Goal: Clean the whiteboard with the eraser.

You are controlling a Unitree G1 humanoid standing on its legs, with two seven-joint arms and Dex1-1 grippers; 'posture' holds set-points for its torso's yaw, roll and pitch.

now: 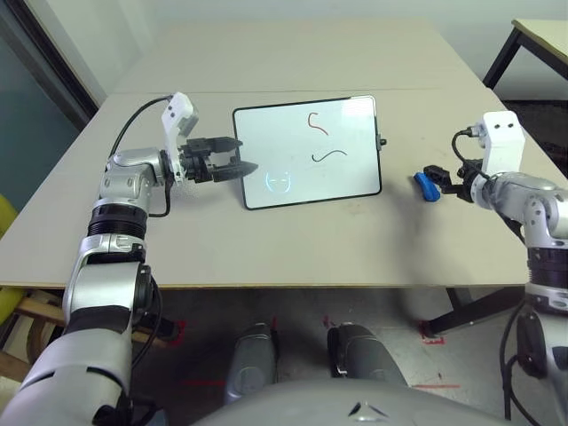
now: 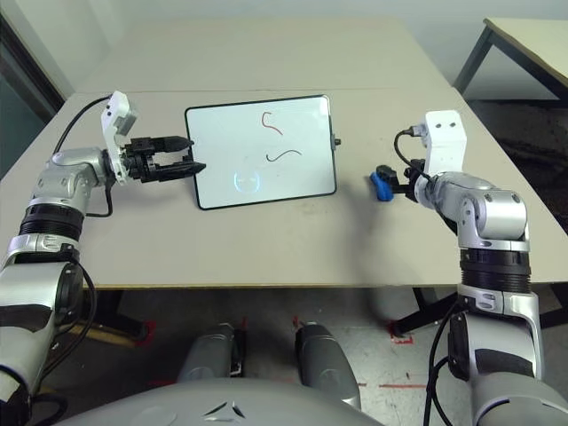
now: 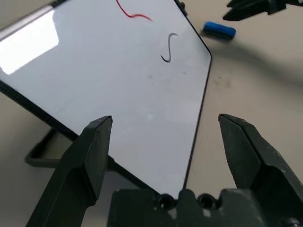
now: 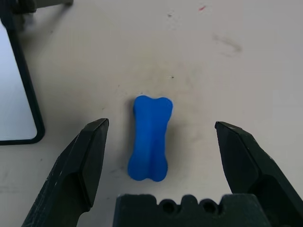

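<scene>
We are at the pickup step: our right gripper (image 4: 158, 156) stands wide open astride the eraser (image 4: 150, 137), lying on the table (image 1: 311, 248) right of the whiteboard (image 1: 306, 151), so next we descend and close, while our left gripper (image 3: 165, 151), also wide open, faces the board's edge.

A whiteboard (image 1: 308, 153) lies flat on the beige surface (image 1: 293, 240), carrying a red squiggle (image 1: 317, 122), a dark wavy line (image 1: 328, 156) and a faint round face mark (image 1: 279, 182) near its lower left corner. The left tool (image 1: 241, 161) points rightward at the board's left edge, its black fingers spread apart just beside the frame. To the right of the board, well apart from it, a small blue eraser (image 1: 425, 186) rests on the surface, with the right tool (image 1: 437, 174) just to its right.
</scene>
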